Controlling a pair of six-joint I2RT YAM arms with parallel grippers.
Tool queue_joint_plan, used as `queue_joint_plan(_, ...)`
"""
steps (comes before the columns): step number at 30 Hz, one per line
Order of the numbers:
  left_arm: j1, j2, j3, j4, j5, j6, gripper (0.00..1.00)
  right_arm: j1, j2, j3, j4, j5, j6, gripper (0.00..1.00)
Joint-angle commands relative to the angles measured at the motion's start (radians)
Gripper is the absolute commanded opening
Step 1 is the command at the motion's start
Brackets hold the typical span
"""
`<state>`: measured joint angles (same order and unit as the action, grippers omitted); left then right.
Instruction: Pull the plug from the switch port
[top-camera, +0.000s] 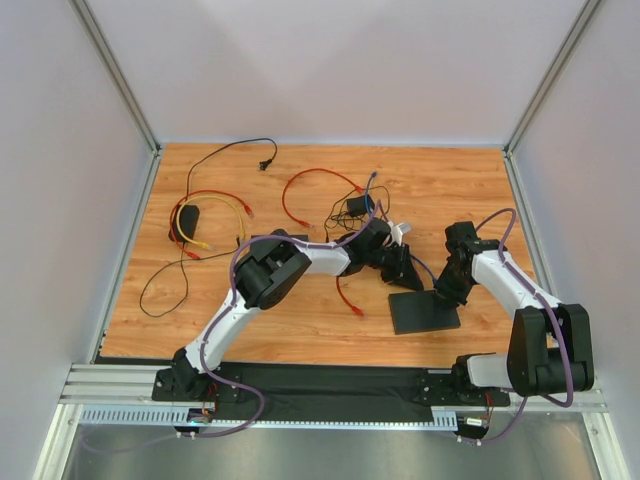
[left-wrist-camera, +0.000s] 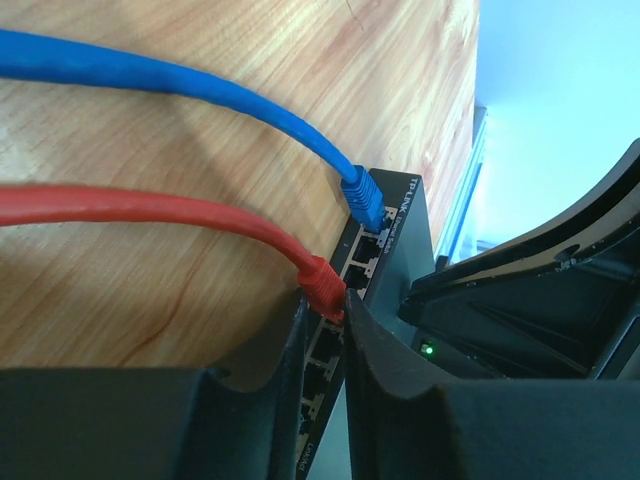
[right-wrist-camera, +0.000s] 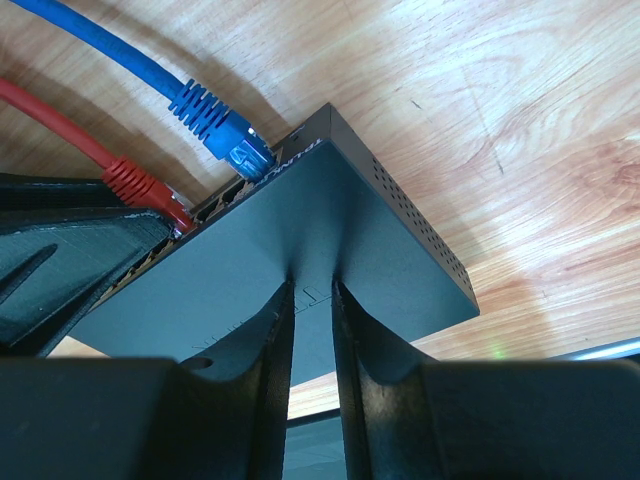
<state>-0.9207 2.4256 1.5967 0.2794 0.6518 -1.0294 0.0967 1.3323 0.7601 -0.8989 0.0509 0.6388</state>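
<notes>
Where the red plug (left-wrist-camera: 322, 285) sits: in a front port of the switch (left-wrist-camera: 405, 235), at 4 o'clock on the wood-grain tabletop (left-wrist-camera: 300, 50) in the top view.
Switch: flat matte-black box, lettered "TP-LINK".
Plugs: two, with ribbed boots; blue plug (left-wrist-camera: 362, 198) at 1 o'clock of red.
Left fingers (left-wrist-camera: 298, 345): narrow, pinching the red plug.
Right fingers (right-wrist-camera: 262, 345): narrow gap, tips on the switch's top.

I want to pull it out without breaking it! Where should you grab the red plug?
Grab the red plug by its ribbed boot, right where it meets the switch, one finger on each side. Come in along the red cable, in line with the port. The cable itself is thin and would probably just bend.
</notes>
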Motion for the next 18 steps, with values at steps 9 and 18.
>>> queue_joint_plan(9,-0.004,0.032,-0.06,0.17,-0.05,-0.077,0.0,0.005,0.027,-0.022,0.02,0.059,0.032,0.23)
queue_joint_plan(18,0.008,-0.052,-0.159,0.294,-0.236,0.104,0.0,0.005,0.053,-0.028,0.017,0.092,0.044,0.23)
